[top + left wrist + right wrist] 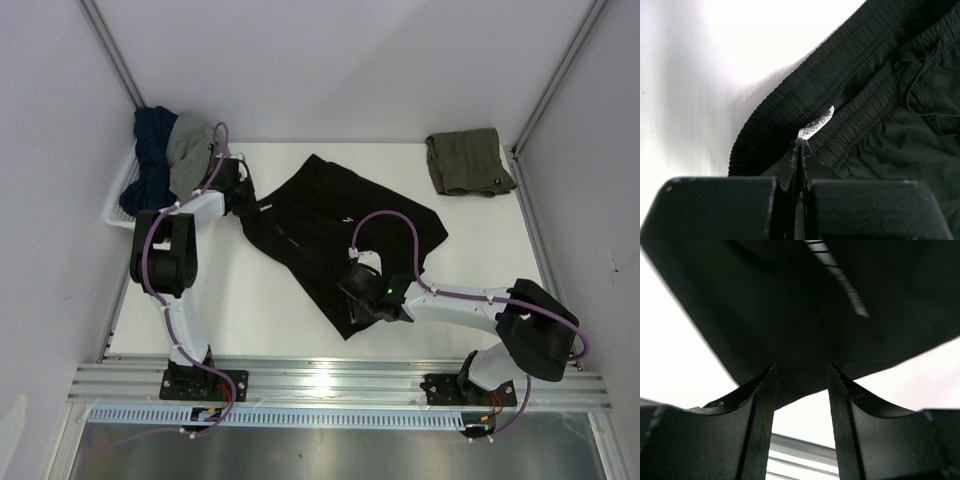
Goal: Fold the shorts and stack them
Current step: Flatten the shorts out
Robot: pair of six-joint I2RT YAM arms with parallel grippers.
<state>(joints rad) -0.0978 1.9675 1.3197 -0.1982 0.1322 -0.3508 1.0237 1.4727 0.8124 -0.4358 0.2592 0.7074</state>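
Bright light, some glare.
Table (715,60) past the left fingers (720,210) glows white; the fingers look dark, blurry.

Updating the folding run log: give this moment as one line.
phase: grasping | left hand: shut on waistband of black shorts | right hand: open, at their near hem | olive-green shorts: folded, far right

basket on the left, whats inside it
A navy cloth and a grey cloth lie heaped in the basket. They cover its floor and anything beneath them, and the left arm hides its right side.
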